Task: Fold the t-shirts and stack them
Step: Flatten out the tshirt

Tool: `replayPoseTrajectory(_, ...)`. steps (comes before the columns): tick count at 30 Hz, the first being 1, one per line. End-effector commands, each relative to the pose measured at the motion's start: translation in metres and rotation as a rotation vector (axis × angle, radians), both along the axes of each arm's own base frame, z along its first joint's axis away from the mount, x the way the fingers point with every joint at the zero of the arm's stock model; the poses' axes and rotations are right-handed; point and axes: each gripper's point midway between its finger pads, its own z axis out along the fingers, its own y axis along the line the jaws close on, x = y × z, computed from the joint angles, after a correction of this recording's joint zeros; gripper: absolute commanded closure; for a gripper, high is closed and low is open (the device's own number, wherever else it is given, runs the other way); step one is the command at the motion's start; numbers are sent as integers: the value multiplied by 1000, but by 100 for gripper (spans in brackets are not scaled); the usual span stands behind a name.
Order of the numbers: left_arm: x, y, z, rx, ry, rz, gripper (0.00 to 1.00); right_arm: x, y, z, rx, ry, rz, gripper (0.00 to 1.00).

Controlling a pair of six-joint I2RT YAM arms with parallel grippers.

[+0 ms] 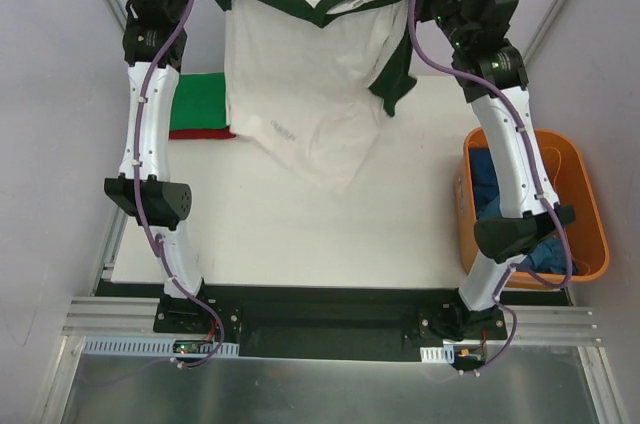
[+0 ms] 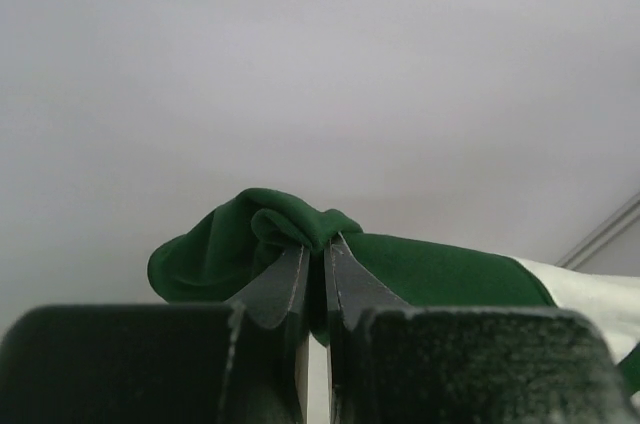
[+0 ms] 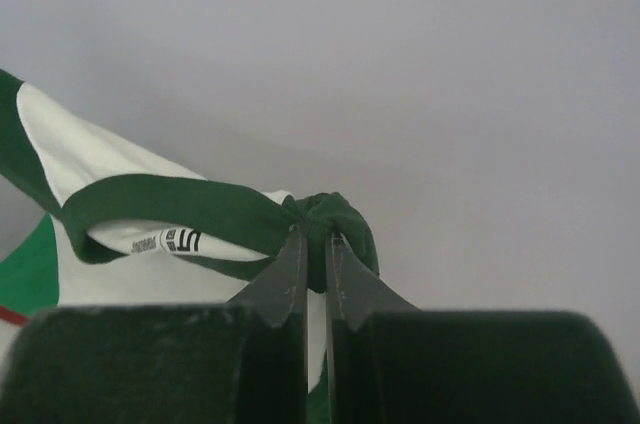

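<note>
A white cotton t-shirt with dark green sleeves and collar hangs stretched between the two arms at the far side of the white surface. Its collar edge runs along the top and its body drapes down toward the middle of the surface. From above I cannot tell whether the lowest corner of the cloth rests on the surface or hangs just over it.

The left fingers are closed almost completely, with only a thin slit between them. They pinch a bunched fold of dark green cloth at the shirt's left shoulder. The right fingers are closed just as tightly on a knot of green fabric at the other shoulder, right where the collar band ends. In the right wrist view the collar loops away to the left, and a small white neck label with dark print shows inside it. The green sleeve on that side dangles loose below the right arm's grip.

A folded bright green t-shirt lies at the far left of the surface, on top of a red one whose edge shows beneath it. The left edge of the hanging shirt partly covers both. An orange plastic tub stands at the right edge of the surface, beside the right arm, with crumpled blue cloth inside.
</note>
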Motion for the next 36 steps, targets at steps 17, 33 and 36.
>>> replayPoseTrajectory(17,-202,-16,-292,-96,602,-121,95,-178,-5,-257,-37,654,198,94)
replayPoseTrajectory(33,-269,6,-338,-160,868,52,1,-256,0,-336,-96,1133,226,3)
replayPoseTrajectory(36,-250,-5,-343,-129,900,22,1,-238,3,-355,-61,1190,133,3)
